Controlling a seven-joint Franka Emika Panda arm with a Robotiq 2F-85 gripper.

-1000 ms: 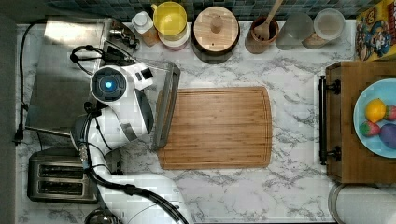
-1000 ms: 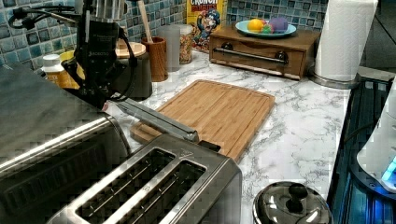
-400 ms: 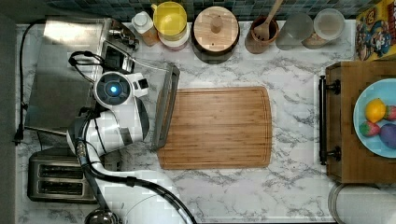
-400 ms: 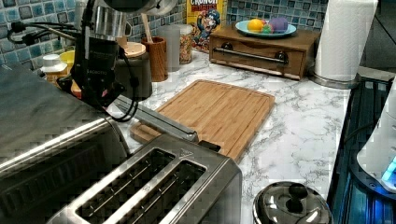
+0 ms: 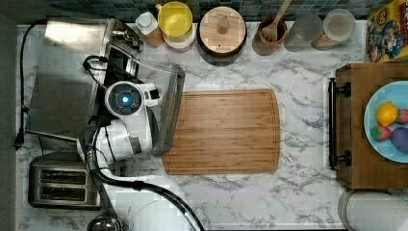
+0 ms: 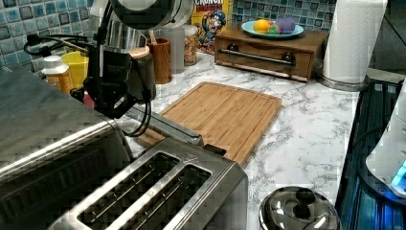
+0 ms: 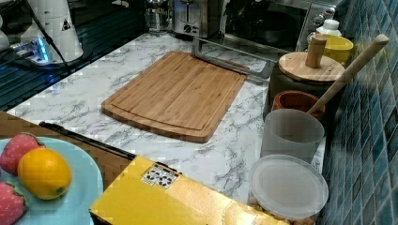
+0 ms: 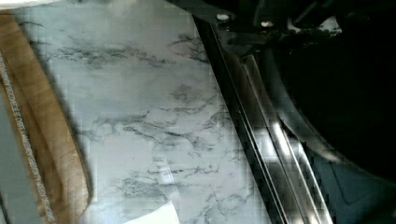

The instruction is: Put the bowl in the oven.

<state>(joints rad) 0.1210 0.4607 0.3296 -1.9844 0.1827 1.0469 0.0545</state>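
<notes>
Sinking lower at the oven, our arm crept over the open door

We watched the gripper [image 6: 112, 103] reach the oven [image 5: 67, 91] mouth; its fingers we couldn't make out. Something dark and round sat inside, likely the bowl [image 7: 272, 33], so delivery looked close to done.

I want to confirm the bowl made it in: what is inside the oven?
In the right view a dark rounded shape, likely the bowl, sits inside the oven, whose door hangs open. The arm covers the opening from above, so the rest is hidden.
</notes>
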